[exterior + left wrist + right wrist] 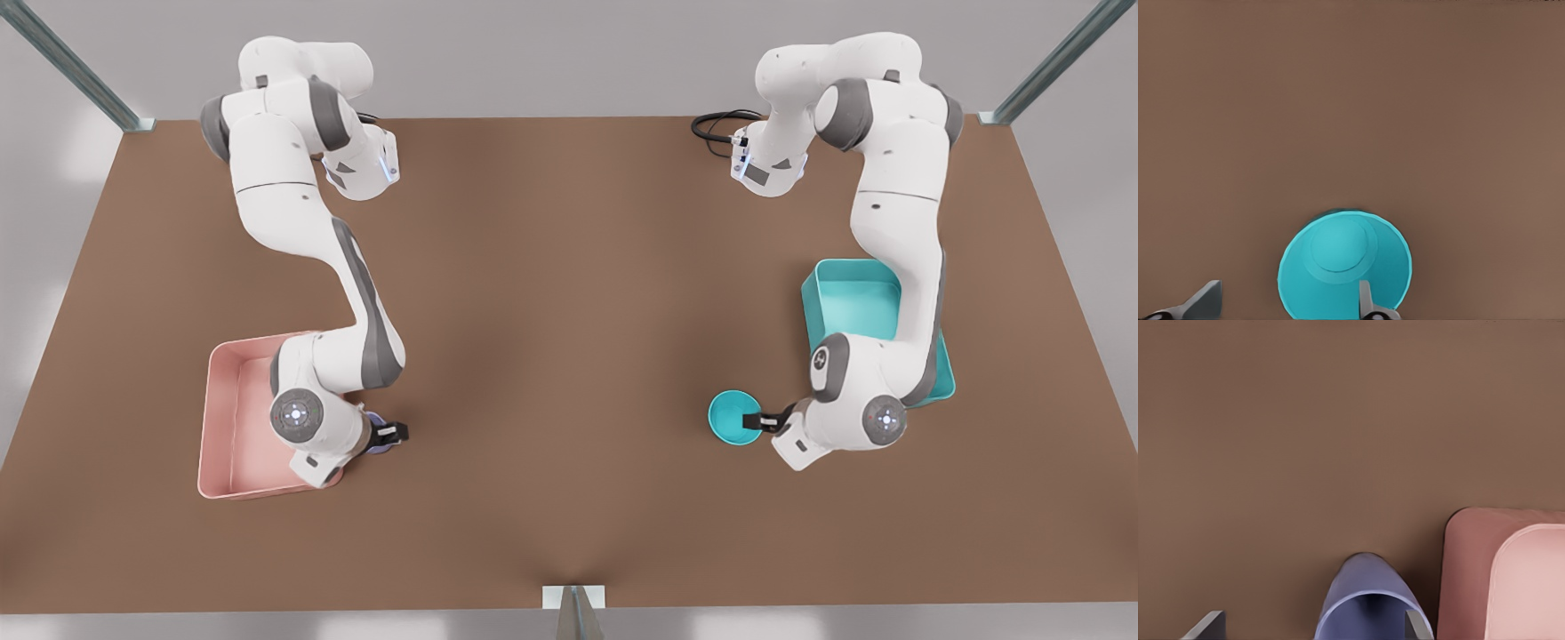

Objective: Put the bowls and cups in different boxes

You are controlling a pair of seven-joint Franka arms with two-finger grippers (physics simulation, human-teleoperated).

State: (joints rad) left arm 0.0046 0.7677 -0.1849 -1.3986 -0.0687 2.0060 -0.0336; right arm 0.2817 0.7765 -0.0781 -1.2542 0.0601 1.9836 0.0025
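Brown table [569, 356], pink box [222, 444], teal box [845, 298]

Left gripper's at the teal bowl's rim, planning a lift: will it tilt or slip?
Probably rigid: the teal bowl keeps a clean round rim. Held by one wall by the left gripper, it may tilt. Its smooth surface could slip.

the right arm's wrist covers most of the cup [377, 421] in the front view, and the near corner of the pink box [233, 418] too. the left arm hides most of the teal box's [849, 298] near side. in both wrist views the finger bases are cut off, and the bowl's [1341, 267] near rim runs off the frame.
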